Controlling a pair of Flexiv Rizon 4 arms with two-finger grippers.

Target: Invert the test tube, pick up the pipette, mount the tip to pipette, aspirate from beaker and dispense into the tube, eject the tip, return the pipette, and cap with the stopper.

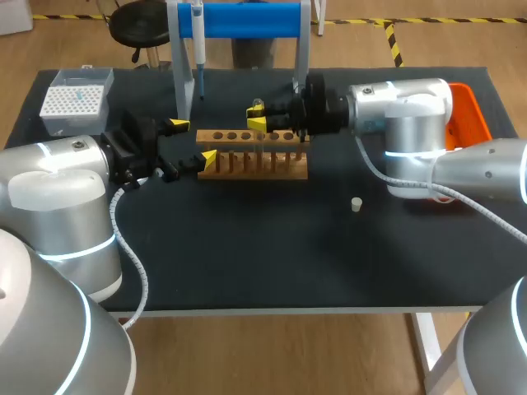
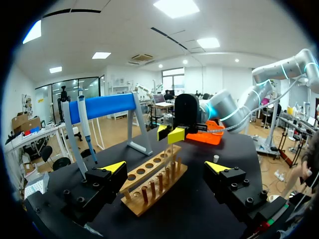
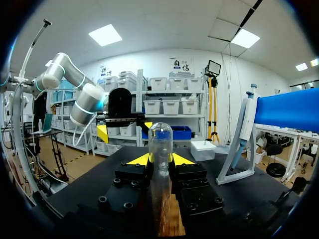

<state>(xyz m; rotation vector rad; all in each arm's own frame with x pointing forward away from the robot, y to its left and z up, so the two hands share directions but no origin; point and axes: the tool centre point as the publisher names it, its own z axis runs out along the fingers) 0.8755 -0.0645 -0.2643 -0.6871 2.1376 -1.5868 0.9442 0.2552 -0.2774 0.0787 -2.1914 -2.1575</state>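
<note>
Far middle of the table [image 1: 272,255]: right claw [image 1: 257,116] clenched on the test tube [image 3: 160,142], which stands upright with its rounded end up, over the wooden rack [image 1: 253,156]. The left claw [image 1: 192,141] is released, fingers spread to either side of the rack's left end, not gripping it. The pipette [image 1: 198,41] hangs on the blue-barred stand [image 1: 247,18] at the far edge; tip box [image 1: 76,99] in the far left corner; stopper [image 1: 356,204] alone on the right half; orange tray [image 1: 471,111] by the right edge.
</note>
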